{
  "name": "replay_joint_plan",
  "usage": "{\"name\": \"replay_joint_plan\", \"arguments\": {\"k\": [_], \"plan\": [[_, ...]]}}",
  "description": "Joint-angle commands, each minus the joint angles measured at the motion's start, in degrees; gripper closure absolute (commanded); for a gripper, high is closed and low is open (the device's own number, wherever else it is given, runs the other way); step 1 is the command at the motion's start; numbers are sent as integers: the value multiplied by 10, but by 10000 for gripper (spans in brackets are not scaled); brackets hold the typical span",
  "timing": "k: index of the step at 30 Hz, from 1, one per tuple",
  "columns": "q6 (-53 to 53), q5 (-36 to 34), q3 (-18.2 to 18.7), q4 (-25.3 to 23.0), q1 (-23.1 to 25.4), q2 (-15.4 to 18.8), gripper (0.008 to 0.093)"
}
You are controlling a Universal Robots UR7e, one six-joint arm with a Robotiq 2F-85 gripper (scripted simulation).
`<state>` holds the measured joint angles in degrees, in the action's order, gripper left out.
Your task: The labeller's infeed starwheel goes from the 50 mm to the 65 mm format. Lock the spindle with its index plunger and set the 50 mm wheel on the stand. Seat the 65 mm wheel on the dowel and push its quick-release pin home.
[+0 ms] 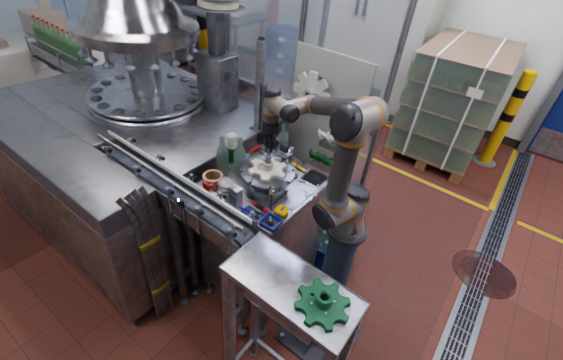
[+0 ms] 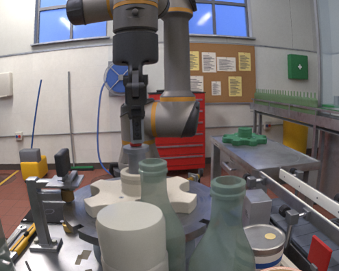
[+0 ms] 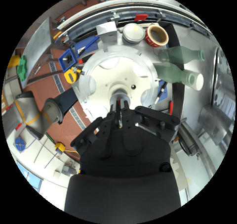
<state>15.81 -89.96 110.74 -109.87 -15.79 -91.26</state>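
On the spindle hub beside the conveyor, the cream starwheel [image 1: 266, 170] [image 2: 139, 191] [image 3: 118, 83] sits flat on the grey disc. The grey quick-release pin [image 2: 135, 155] [image 3: 119, 99] stands upright in its centre boss, with a red tip at its top. My gripper [image 1: 267, 145] [image 2: 136, 138] [image 3: 120, 107] is straight above the pin, fingers closed on its top. The green starwheel [image 1: 322, 303] [image 2: 244, 136] [image 3: 21, 68] lies flat on the steel stand. The index plunger bracket [image 2: 53, 178] stands at the disc's rim.
Two green glass bottles [image 2: 224, 222] [image 3: 180, 65] and a white cylinder [image 2: 132, 236] stand close beside the hub. A tape roll [image 1: 212, 178] [image 3: 156, 36], a tin [image 3: 133, 32] and small tool bins [image 1: 270, 221] lie near the conveyor rail [image 1: 176, 175]. A cream wheel [image 1: 311, 83] hangs on the back panel.
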Motion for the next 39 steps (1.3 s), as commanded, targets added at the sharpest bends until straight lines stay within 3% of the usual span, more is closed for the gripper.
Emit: {"name": "replay_joint_plan", "arguments": {"k": [1,39], "plan": [[0,0,2,0,0,1,884],[0,0,24,-33,0,12,884]]}}
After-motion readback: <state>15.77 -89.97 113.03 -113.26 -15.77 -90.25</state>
